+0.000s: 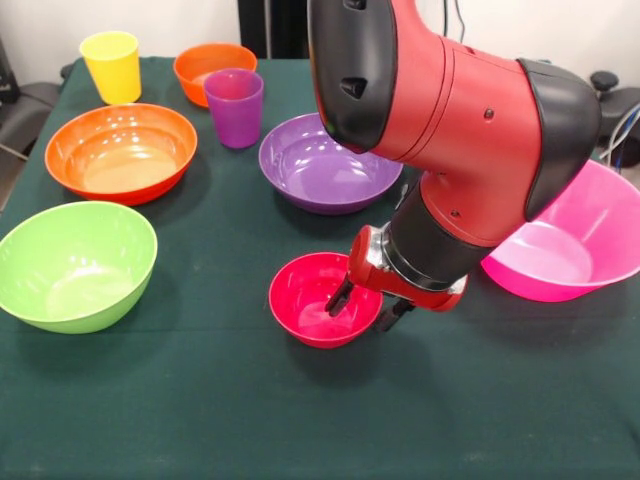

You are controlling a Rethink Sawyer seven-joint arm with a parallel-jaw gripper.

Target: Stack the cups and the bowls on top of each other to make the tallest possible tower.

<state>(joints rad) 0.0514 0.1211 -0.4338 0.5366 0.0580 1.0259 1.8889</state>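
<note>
A small red-magenta bowl (315,300) stands alone on the green cloth at the middle front, with nothing in it. My gripper (366,306) is down at its right rim, open. One finger (340,296) is inside the bowl and the other (393,316) is outside, so the rim lies between them. The small orange bowl (213,68) sits at the back, between the yellow cup (110,65) and the purple cup (234,106). The large orange bowl (121,150), lime green bowl (75,263), purple bowl (328,162) and huge pink bowl (575,235) stand apart. The orange cup and small green bowl are out of view.
The arm's bulky red and black body (450,110) hangs over the middle right of the table and hides part of the purple bowl and the pink bowl. The pink bowl reaches the table's right edge.
</note>
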